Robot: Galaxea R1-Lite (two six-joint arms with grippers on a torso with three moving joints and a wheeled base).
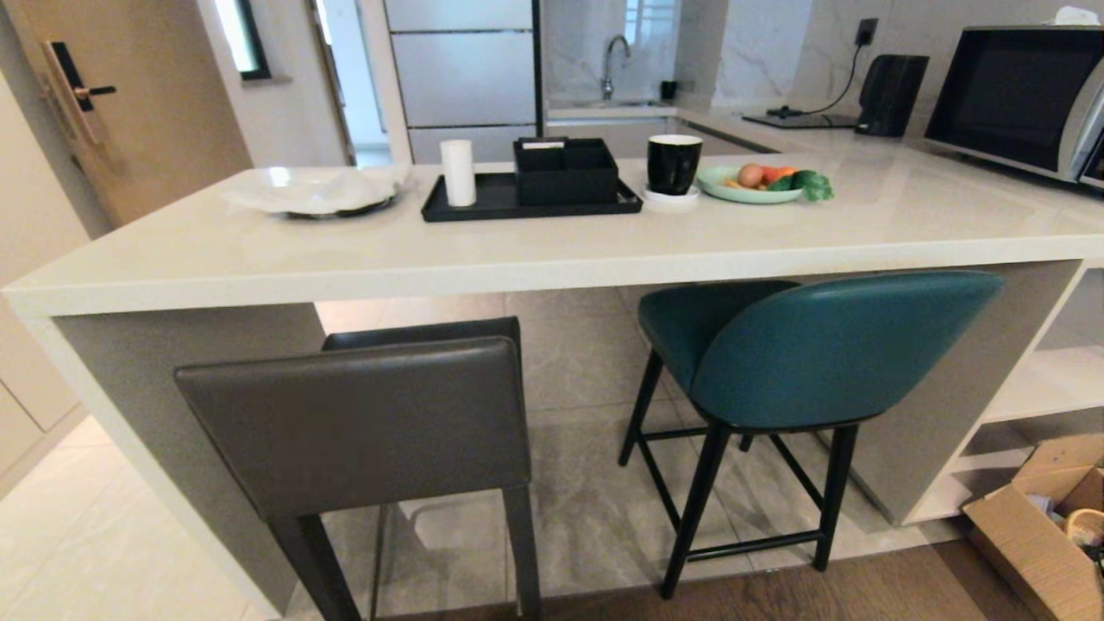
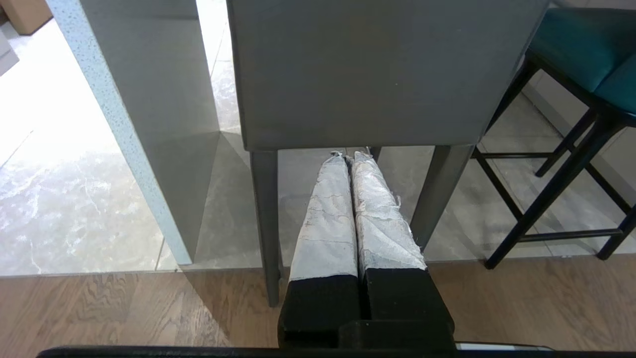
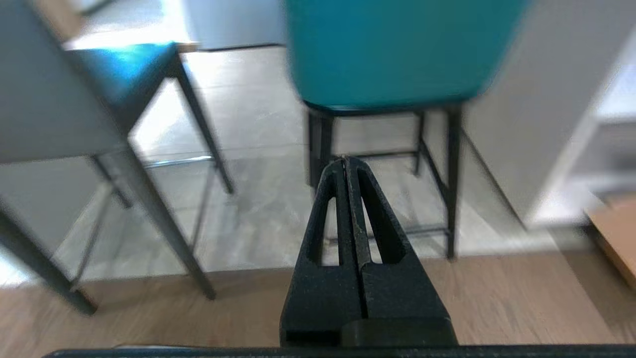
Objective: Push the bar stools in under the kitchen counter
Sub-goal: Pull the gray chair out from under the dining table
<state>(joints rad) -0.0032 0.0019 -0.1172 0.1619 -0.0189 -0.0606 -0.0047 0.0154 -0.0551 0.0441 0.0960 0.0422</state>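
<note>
while both stools still stand pulled out, left fingers (image 2: pixel 370 214) pressed together.

Bright daylight, floor (image 2: pixel 59 199) glare, right wrist view motion-blurred

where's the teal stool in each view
Head view: teal stool right of centre, its seat partly under the kitchen counter.
Left wrist view: along the right edge.
Right wrist view: top centre, beyond the shut right gripper.
Shared landmark: the dark-grey stool, beside it in all three views.
</note>
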